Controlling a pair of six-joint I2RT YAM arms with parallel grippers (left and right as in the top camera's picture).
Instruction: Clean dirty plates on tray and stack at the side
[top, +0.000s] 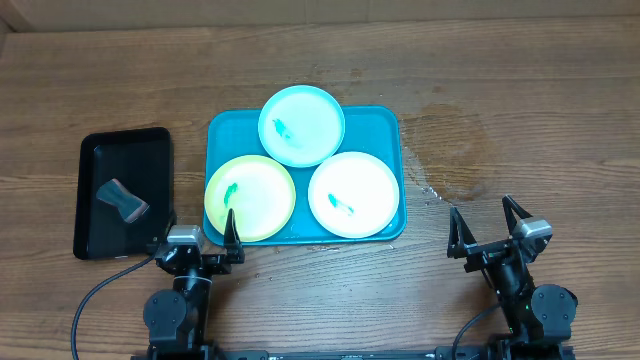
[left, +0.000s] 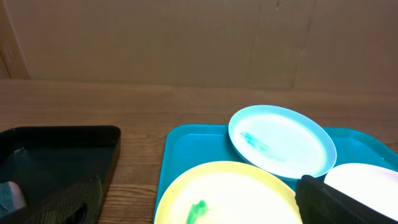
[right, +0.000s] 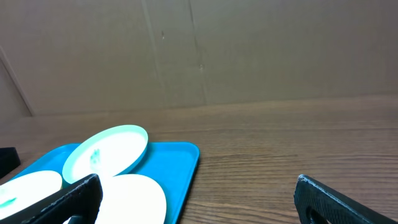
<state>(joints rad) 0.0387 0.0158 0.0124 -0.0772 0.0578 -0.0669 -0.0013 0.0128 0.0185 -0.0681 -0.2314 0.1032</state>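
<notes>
The teal-blue tray (top: 385, 125) holds three plates, each with a small teal-green smear. The light blue plate (top: 302, 124) is at the back and overlaps the other two. The yellow-green plate (top: 250, 197) is front left and the white plate (top: 353, 193) front right. My left gripper (top: 200, 225) is open and empty at the near table edge, its right finger over the yellow-green plate's (left: 230, 193) rim. My right gripper (top: 490, 222) is open and empty well above bare wood right of the tray (right: 180, 165). The wrist views also show the light blue plate (left: 283, 140) (right: 109, 149) and the white plate (right: 134, 199).
A smaller black rectangular tray (top: 95, 155) stands left of the teal tray and holds a grey sponge (top: 122, 199). It also shows in the left wrist view (left: 62, 149). A damp stain (top: 450, 150) marks the wood right of the tray. A cardboard wall stands behind the table.
</notes>
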